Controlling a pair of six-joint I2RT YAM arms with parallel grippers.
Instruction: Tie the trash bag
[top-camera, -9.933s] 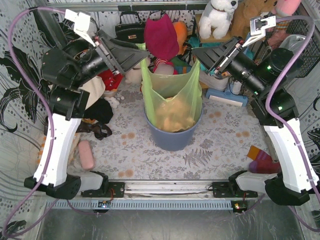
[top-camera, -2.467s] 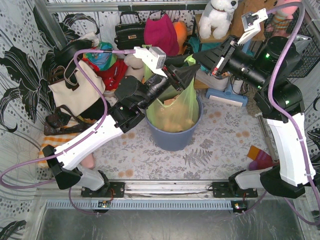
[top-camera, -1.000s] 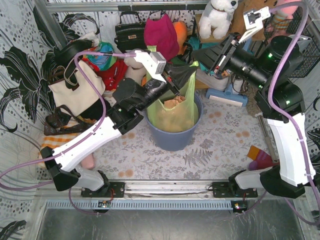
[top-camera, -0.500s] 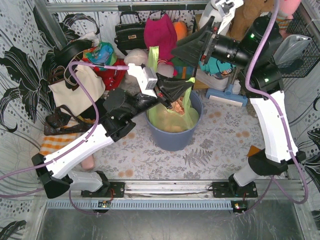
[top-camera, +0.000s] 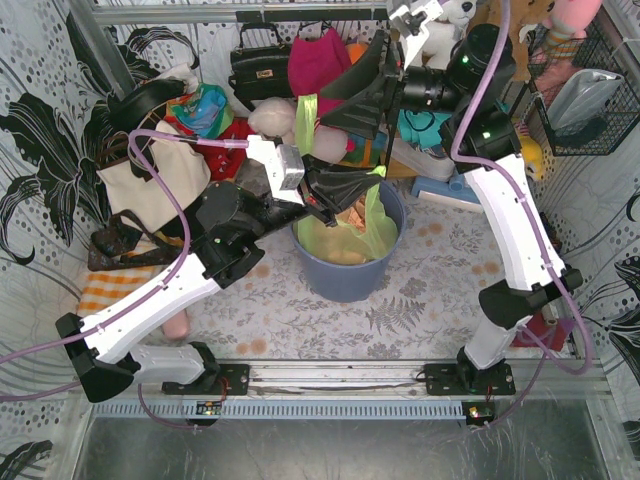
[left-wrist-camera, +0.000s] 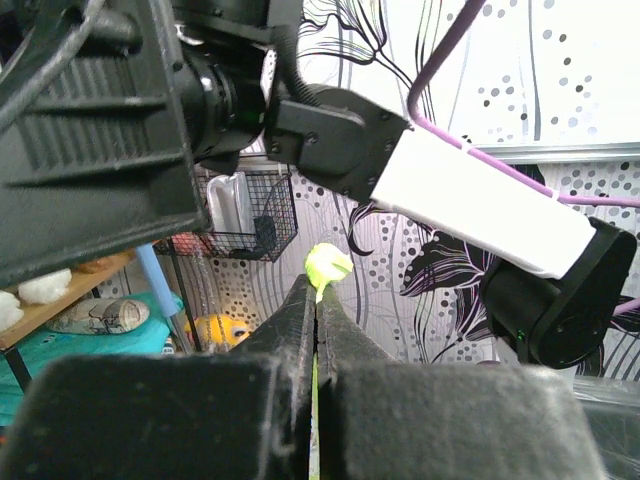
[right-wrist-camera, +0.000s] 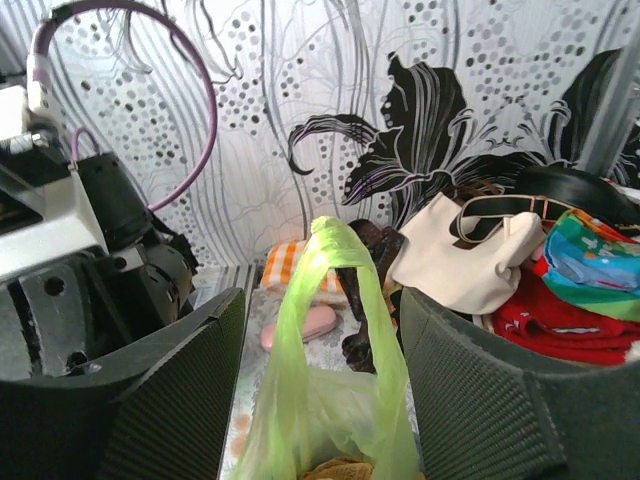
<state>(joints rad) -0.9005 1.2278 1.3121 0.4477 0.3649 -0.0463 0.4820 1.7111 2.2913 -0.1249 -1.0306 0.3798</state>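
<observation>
Two handles are seen rising from the trash bag (top-camera: 352, 228), whose thin lime-green plastic is seated inside the blue-grey round bin (top-camera: 345, 278) at the middle of the table (top-camera: 430, 295). Brown crumpled scraps are visible through the bag's wall.

One handle, on the bag's right side, is drawn up and pinched flat by the left gripper (left-wrist-camera: 316, 300). Its fingers are pressed together on the strip, and a small green tip is left showing just above them in the left wrist view. The other handle is stood upright as a tall loop at the far left of the bag's mouth. In the right wrist view this loop is framed by the right gripper (right-wrist-camera: 320, 295), whose fingers (right-wrist-camera: 180, 390) are spread wide to either side of it. Whether the plastic is touched by them cannot be told.

Behind the bin, a magenta cloth (top-camera: 322, 68) and a black handbag (top-camera: 258, 62) are set against the back wall. A white tote bag (top-camera: 150, 185) with black straps is leaned at the left, and a wire basket (top-camera: 578, 105) is hung at the right.
</observation>
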